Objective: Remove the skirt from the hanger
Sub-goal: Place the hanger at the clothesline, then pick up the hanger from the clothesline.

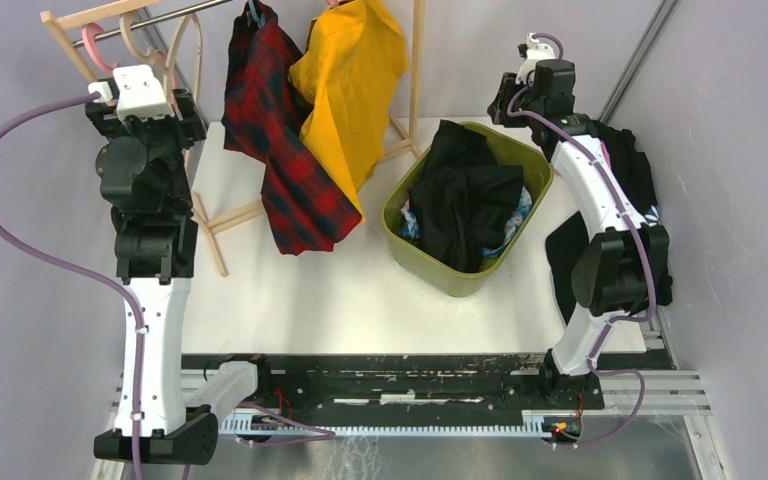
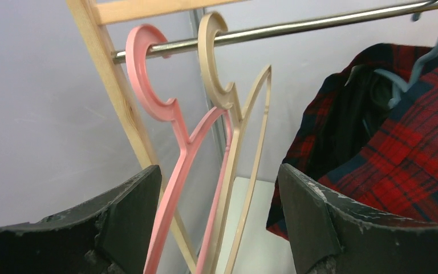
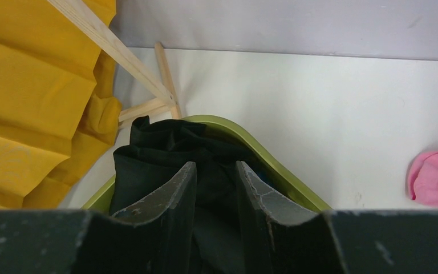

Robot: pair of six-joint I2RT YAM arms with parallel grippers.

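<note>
Plaid skirt (image 1: 280, 150): on blue hanger (image 2: 432, 54), long axis vertical, hem down over worktop's (image 1: 360, 290) far-left corner.
Left gripper (image 2: 218, 177): jaws wide apart, empty.
Right gripper (image 3: 215, 168): narrow gap over black cloth (image 3: 148, 154); grip cannot be told.

The black skirt (image 1: 465, 200) lies crumpled in the green basket (image 1: 440, 275), heaped above its far rim. Two bare hangers, pink (image 2: 165, 111) and beige (image 2: 210, 74), hang side by side on the metal rail (image 2: 319, 23).

Your white-and-black left arm (image 1: 150, 210) reaches upward, its black two-finger left gripper (image 2: 218, 174) spread wide. Your white-and-black right arm (image 1: 600, 200) stretches forward, its black two-finger right gripper (image 3: 215, 168) narrowly parted.
</note>
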